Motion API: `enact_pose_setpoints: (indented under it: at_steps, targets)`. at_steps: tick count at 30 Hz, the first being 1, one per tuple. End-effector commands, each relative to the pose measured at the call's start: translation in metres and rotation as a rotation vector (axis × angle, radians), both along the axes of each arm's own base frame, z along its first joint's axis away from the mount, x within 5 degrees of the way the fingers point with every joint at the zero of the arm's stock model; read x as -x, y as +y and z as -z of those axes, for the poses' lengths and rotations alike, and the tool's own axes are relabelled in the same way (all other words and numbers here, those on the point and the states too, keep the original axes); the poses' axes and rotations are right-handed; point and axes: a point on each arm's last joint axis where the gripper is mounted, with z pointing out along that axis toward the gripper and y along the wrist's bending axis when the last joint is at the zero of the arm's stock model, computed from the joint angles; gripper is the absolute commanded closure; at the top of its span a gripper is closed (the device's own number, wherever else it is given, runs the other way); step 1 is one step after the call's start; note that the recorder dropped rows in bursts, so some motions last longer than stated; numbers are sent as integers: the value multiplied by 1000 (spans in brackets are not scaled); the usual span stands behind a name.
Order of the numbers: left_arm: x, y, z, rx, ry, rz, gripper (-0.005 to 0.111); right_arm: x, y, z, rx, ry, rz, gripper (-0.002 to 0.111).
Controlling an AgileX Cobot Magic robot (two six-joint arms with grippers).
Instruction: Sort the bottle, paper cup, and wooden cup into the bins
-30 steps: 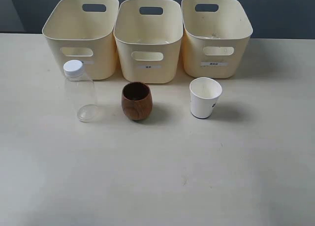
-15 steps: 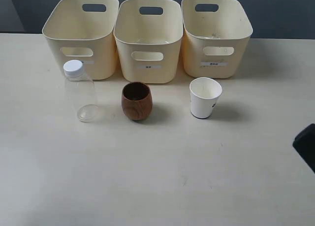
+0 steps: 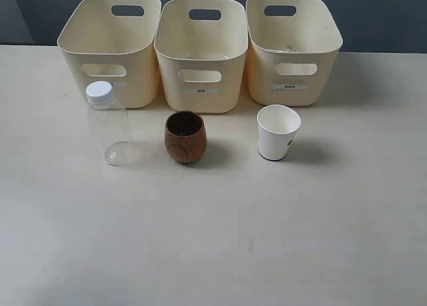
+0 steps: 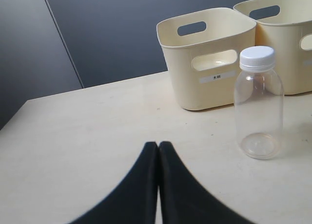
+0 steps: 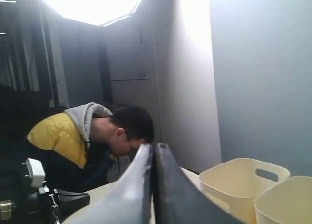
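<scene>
The clear bottle (image 3: pixel 109 124) with a white cap stands upright at the left, in front of the left bin (image 3: pixel 110 49). The brown wooden cup (image 3: pixel 185 137) sits in front of the middle bin (image 3: pixel 202 53). Before the right bin (image 3: pixel 292 47) stands the white paper cup (image 3: pixel 278 133). No arm shows in the exterior view. My left gripper (image 4: pixel 158 145) is shut and empty, low over the table, with the bottle (image 4: pixel 258 102) and a bin (image 4: pixel 207 55) ahead of it. Tilted upward, my right gripper (image 5: pixel 153 147) is shut with nothing in it.
The table (image 3: pixel 220 239) is pale and runs to a dark wall behind the bins. In the right wrist view a person (image 5: pixel 92 136) in a yellow and grey jacket bends over beyond the table, near dark equipment (image 5: pixel 44 199).
Half a second ago a dark part of the right arm showed at the right edge of the exterior view; it has withdrawn. The bottle, cups and bins have not moved.
</scene>
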Motion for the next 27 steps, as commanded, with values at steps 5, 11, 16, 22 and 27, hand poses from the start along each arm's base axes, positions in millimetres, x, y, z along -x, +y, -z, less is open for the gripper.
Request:
enact_pose_setpoints:
  at_steps: [5,11,16,22,27]
  targets:
    - [0,0,0,2,-9,3,107,-39,7,-28,15,87,-102,109]
    - [0,0,0,2,-9,3,107,-72,8,-17,28,195,-100,109]
    - [0,0,0,2,-9,3,107,-94,12,-5,68,240,-100,109]
    - [0,0,0,2,-9,3,107,-119,37,20,203,268,-138,109]
    - [0,0,0,2,-9,3,107,-142,76,42,351,320,-157,109]
